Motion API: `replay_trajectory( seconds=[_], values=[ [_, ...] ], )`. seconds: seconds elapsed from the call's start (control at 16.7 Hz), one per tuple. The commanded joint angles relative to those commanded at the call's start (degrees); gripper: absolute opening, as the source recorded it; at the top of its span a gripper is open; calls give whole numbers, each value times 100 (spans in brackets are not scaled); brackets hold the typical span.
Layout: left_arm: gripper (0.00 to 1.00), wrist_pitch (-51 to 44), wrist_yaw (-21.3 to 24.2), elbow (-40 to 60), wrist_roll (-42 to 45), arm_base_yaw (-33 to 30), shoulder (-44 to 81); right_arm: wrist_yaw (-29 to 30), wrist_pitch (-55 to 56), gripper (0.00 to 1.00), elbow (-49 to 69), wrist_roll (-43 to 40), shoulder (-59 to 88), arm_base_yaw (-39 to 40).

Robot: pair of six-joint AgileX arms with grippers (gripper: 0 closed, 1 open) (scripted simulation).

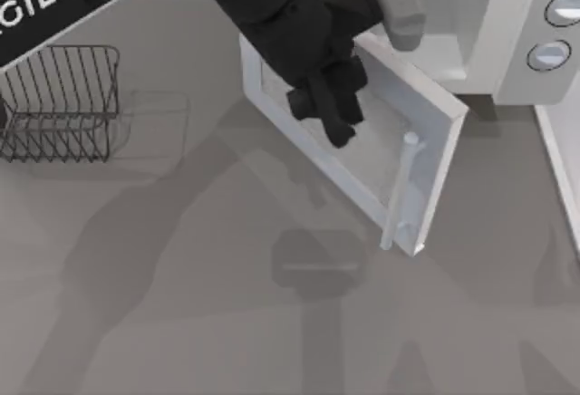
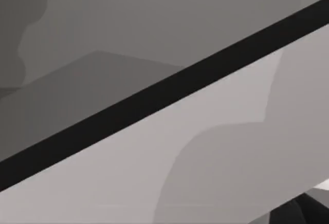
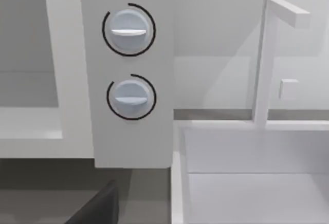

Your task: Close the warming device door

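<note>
The white warming device (image 1: 517,51) stands at the table's back right, its two grey knobs (image 3: 128,31) on the side panel. Its door (image 1: 362,155) is swung out wide, with the free edge toward the front. The pale bar handle (image 1: 403,187) runs along that edge. My left gripper (image 1: 331,116), black, hangs over the door's greyish window on the handle side, close to or against the panel. The left wrist view has grey surfaces crossed by a black diagonal band (image 2: 164,88). My right arm is parked at the right; a dark part of its gripper (image 3: 97,208) faces the knob panel.
A dark wire rack (image 1: 59,101) sits at the left of the table. A white basin-like structure (image 3: 247,183) with a thin upright post stands right of the warming device. Bare grey tabletop (image 1: 227,322) lies in front of the door.
</note>
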Motion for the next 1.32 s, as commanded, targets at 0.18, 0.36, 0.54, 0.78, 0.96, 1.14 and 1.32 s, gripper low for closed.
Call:
replay_trajectory(
  seconds=[0.18,0.36,0.54,0.78,0.96,1.14,1.32],
  values=[
    [0,-142,19,-37,-99,-103,182,0,0,100,0,0,0,0],
    [0,-128,-23,135,-173,-156,249,0,0,100,0,0,0,0],
    [0,65,-113,435,-178,-140,164,0,0,100,0,0,0,0],
    [0,92,-121,461,-175,-125,161,0,0,100,0,0,0,0],
    [0,54,-97,589,-126,-248,73,0,0,100,0,0,0,0],
    [0,-201,-22,628,-78,-390,44,0,0,100,0,0,0,0],
    [0,-372,25,545,-219,-455,282,0,0,100,0,0,0,0]
  ],
)
